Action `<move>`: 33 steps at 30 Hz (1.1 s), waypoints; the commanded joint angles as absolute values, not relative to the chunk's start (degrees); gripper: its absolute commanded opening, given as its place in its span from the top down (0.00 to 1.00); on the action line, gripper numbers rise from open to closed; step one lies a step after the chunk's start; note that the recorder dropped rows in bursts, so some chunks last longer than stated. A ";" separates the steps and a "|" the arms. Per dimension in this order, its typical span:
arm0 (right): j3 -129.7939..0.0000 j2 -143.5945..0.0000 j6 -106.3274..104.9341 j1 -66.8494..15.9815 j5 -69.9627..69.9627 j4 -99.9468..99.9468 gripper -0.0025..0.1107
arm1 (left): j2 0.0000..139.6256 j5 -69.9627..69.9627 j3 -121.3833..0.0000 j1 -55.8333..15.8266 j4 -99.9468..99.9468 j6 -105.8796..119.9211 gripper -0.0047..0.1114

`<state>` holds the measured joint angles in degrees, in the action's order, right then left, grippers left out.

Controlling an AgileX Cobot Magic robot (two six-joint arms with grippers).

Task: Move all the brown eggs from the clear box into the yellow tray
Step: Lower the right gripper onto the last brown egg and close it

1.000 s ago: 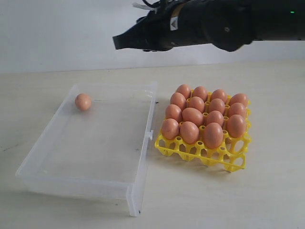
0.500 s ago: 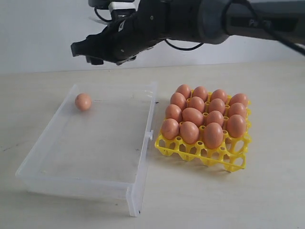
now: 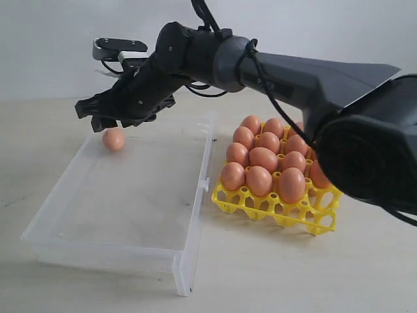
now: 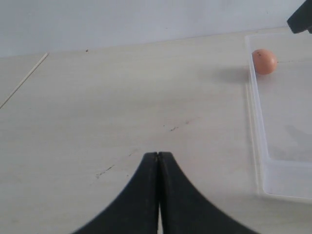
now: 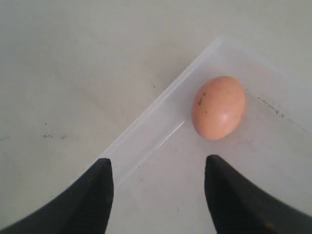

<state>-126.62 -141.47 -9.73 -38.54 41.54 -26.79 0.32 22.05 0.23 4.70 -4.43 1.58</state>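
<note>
Hanging low over the bare table, the left gripper (image 4: 158, 155) has its fingers pressed together and holds nothing, well apart from the work. One brown egg (image 3: 113, 139) lies alone in the far left corner of the clear box (image 3: 130, 208), close to its wall. The right gripper (image 3: 98, 117) hangs just above it with jaws spread wide, I judge in order to take it. To the right, the yellow tray (image 3: 280, 215) keeps the other brown eggs (image 3: 264, 158) seated in its cups. The table (image 3: 260, 280) is pale and matte, the wall (image 3: 52, 39) plain grey-white.
</note>
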 commanded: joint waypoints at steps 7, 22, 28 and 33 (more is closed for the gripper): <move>-134.76 -148.77 -6.70 -37.56 42.29 -25.94 0.50 | 0.00 21.69 0.00 4.36 -4.31 1.29 0.96; -135.41 -148.27 -4.59 -37.22 50.57 -23.55 0.52 | 0.00 21.69 0.00 4.36 -4.31 1.29 0.96; -137.19 -148.77 -4.96 -36.64 50.69 -26.43 0.54 | 0.00 21.69 0.00 4.36 -4.31 1.29 0.96; -137.19 -149.38 -5.42 -36.20 49.65 -26.43 0.54 | 0.00 21.69 0.00 4.36 -4.31 1.29 0.96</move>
<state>-136.66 -149.42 -4.94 -36.64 50.58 -25.92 0.32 22.05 0.23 4.70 -4.43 1.58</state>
